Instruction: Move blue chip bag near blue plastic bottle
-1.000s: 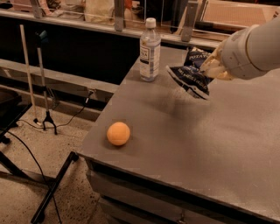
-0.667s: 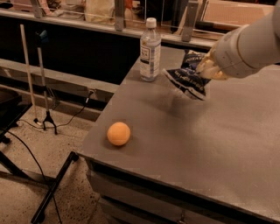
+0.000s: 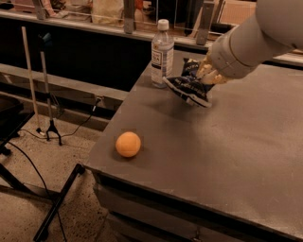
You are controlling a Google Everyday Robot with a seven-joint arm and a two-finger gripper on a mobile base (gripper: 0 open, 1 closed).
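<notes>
The blue chip bag [image 3: 188, 87] is a crumpled dark navy foil bag with a white edge. It hangs low over the grey table [image 3: 227, 142], just right of the blue plastic bottle. The blue plastic bottle [image 3: 162, 54] stands upright at the table's far left corner, clear with a white cap and a white label. My gripper [image 3: 206, 75] comes in from the upper right on a thick white arm and is shut on the bag's right end. The bag's left tip shows in front of the bottle's lower right side.
An orange ball [image 3: 128, 144] lies near the table's front left edge. A shelf with containers [image 3: 109, 12] runs behind the table. A stand with cables [image 3: 47, 118] sits on the floor at the left. The table's left edge drops to the floor.
My gripper has carried the chip bag a little left and down, closer to the bottle and the tabletop. The bottle and the ball have not moved.
</notes>
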